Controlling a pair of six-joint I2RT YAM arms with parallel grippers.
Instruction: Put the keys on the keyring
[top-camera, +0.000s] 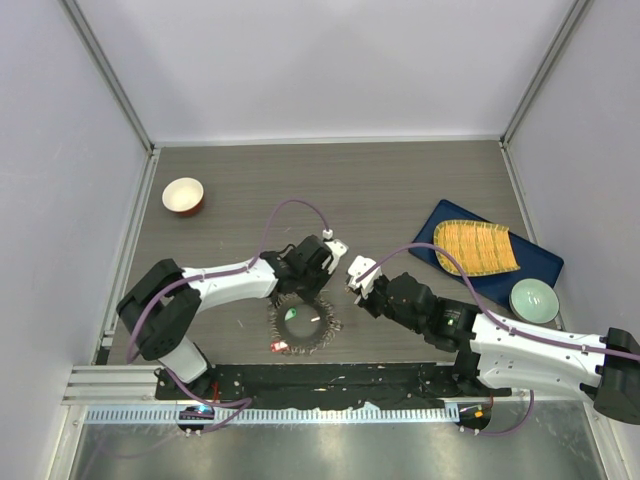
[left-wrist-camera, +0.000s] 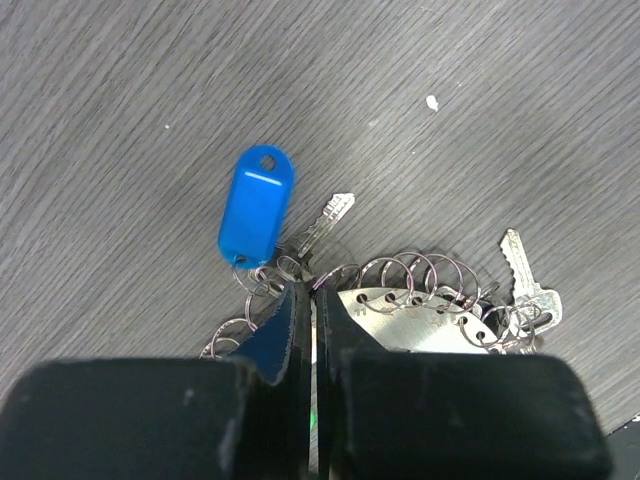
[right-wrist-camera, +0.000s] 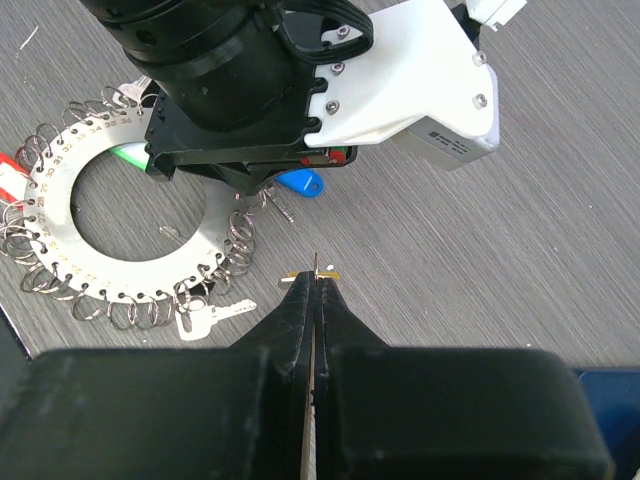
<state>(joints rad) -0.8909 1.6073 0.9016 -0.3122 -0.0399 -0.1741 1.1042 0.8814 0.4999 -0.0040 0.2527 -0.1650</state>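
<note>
The keyring (top-camera: 300, 322) is a flat grey ring with an open centre lying in front of the arms, its rim hung with small wire rings. My left gripper (left-wrist-camera: 312, 290) is shut, and its tips meet at the small rings on the keyring's edge (left-wrist-camera: 420, 315). Whether a ring is pinched does not show. A blue-tagged key (left-wrist-camera: 256, 205) lies just beyond the tips, and another silver key (left-wrist-camera: 525, 280) hangs at the rim. My right gripper (right-wrist-camera: 315, 272) hovers right of the keyring (right-wrist-camera: 150, 275), shut on a thin key seen edge-on with a yellowish piece across the tips. A loose-hanging key (right-wrist-camera: 205, 315) sits at the near rim.
A red-and-white bowl (top-camera: 183, 196) stands at the back left. A blue tray (top-camera: 540, 262) with a yellow mat (top-camera: 480, 247) and a pale green bowl (top-camera: 533, 300) lie at the right. A red tag (top-camera: 280, 346) and a green tag (top-camera: 291, 314) show at the keyring.
</note>
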